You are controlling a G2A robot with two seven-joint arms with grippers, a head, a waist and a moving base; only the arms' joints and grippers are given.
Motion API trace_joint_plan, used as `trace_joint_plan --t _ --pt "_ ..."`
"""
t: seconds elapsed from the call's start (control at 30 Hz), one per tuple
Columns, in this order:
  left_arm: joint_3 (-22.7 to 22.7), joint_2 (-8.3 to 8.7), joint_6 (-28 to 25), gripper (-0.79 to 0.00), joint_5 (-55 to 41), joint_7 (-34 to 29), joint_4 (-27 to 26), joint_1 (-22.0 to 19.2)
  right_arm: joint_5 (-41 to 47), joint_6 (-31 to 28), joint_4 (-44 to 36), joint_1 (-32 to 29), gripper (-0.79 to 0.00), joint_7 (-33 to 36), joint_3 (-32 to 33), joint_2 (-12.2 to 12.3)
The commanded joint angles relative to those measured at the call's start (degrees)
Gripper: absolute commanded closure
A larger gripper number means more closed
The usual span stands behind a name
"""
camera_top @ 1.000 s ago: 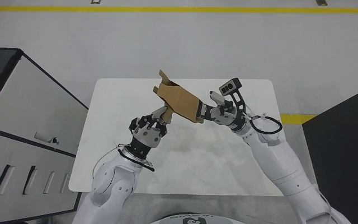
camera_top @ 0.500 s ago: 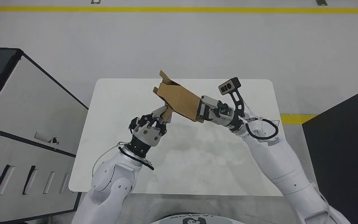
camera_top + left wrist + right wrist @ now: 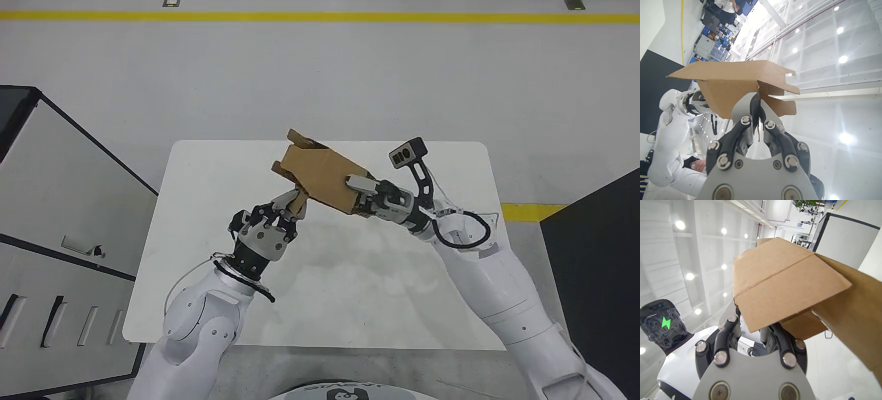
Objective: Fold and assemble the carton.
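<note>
The brown corrugated cardboard carton (image 3: 318, 175) is hanging tilted above the white table (image 3: 200, 220). The left gripper (image 3: 757, 106) is pinching 1 flap, likely steadying it for folding. The right gripper (image 3: 358, 186) is touching the opposite end, its grip impossible to tell.

Tip of right hand (image 3: 362, 188) hidden behind brown cardboard carton (image 3: 783, 285), its side panel cut by wrist view's edge.

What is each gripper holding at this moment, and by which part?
The left gripper holds the brown cardboard carton by the thin edge of an end flap. The right gripper is closing its fingers on the opposite end.
</note>
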Motion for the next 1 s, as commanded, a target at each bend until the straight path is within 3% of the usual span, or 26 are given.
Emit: trace_joint_plan --t 0.0,0.37,0.67,0.97 --pt "0.0 0.00 0.1 -0.785 0.1 0.1 0.0 0.0 -0.2 0.1 0.1 0.0 0.000 -0.1 0.2 0.0" --pt "-0.8 -0.05 -0.4 -0.785 0.5 0.9 -1.1 0.1 0.4 4.2 0.0 -0.6 0.000 1.9 2.5 0.4" --pt "-5.6 0.31 -0.3 -0.785 0.9 0.5 -3.2 2.0 -1.5 10.3 0.9 -0.7 0.000 12.9 6.2 1.8" --pt "-5.5 0.29 0.0 -0.785 1.2 0.6 -3.3 1.6 -2.0 10.8 0.5 -1.0 0.000 12.2 6.1 1.9"
